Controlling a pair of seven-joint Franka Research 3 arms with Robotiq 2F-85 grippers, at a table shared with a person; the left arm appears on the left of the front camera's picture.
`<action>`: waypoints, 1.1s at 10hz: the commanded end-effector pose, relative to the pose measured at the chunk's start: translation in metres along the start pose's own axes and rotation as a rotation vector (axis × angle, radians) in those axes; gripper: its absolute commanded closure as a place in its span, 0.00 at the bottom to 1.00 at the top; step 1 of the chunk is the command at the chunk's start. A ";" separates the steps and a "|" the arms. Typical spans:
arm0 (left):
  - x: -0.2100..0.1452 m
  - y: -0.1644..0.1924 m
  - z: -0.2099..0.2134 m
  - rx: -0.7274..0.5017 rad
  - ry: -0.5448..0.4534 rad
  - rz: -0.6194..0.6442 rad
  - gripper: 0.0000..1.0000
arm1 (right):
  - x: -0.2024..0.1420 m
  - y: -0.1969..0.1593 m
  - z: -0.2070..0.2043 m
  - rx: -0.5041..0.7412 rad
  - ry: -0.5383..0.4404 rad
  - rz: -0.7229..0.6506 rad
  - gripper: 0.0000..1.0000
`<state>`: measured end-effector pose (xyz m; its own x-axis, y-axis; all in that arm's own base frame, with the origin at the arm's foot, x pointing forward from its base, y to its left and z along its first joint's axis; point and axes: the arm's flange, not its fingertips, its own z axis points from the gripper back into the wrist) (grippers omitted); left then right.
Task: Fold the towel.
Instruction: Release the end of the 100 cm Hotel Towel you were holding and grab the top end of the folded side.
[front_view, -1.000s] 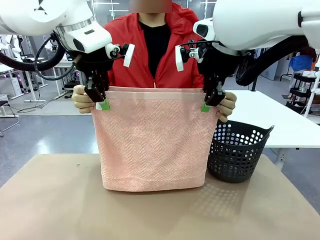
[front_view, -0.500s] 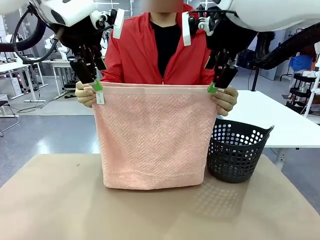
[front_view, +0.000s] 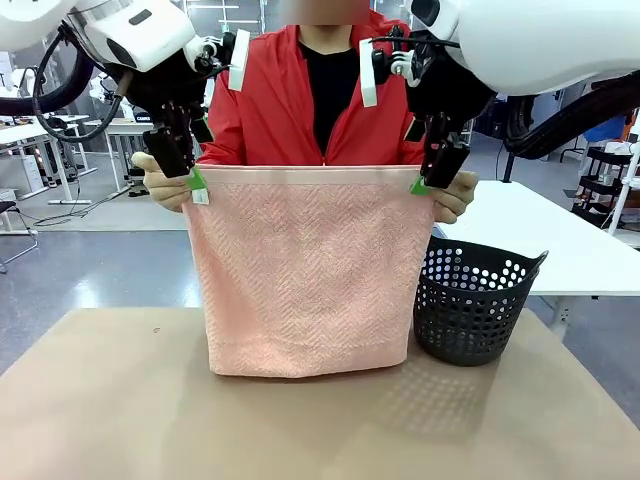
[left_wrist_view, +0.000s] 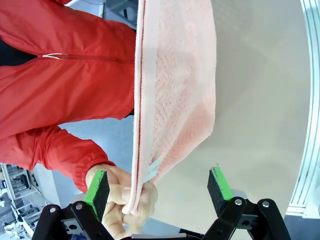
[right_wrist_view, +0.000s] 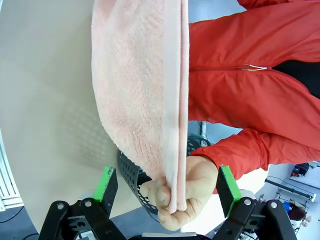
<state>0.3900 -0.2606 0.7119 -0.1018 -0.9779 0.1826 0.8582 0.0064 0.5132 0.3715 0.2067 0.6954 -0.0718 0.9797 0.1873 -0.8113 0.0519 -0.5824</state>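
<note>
The surface (front_view: 120, 400) was a broad, matte tan top that ran across the whole near part of the front view, its far edge straight and level. A black plastic basket (front_view: 470, 310) with round holes in its wall stood upright on it at the far right, close to that edge. Just left of the basket, the salmon-pink towel (front_view: 310, 280) hung down to the surface, and its lower edge appeared to rest there in a slight curve. The basket's dotted shadow fell on the tan top in front of them. A small dark speck marked the surface at the left.
</note>
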 end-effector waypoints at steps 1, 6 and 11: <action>0.004 0.009 -0.007 0.019 0.020 0.007 0.00 | 0.000 -0.010 -0.006 -0.002 0.002 0.030 0.00; 0.011 0.042 -0.052 -0.112 0.072 0.017 0.00 | 0.002 -0.029 -0.042 0.119 0.036 0.021 0.00; -0.007 0.035 -0.074 -0.196 0.057 0.045 1.00 | -0.003 -0.027 -0.055 0.166 0.031 0.012 0.82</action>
<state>0.4620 -0.2734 0.6610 -0.0430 -0.9892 0.1402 0.9377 0.0084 0.3475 0.4233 0.2159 0.6634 -0.0410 0.9883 0.1469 -0.8884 0.0312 -0.4580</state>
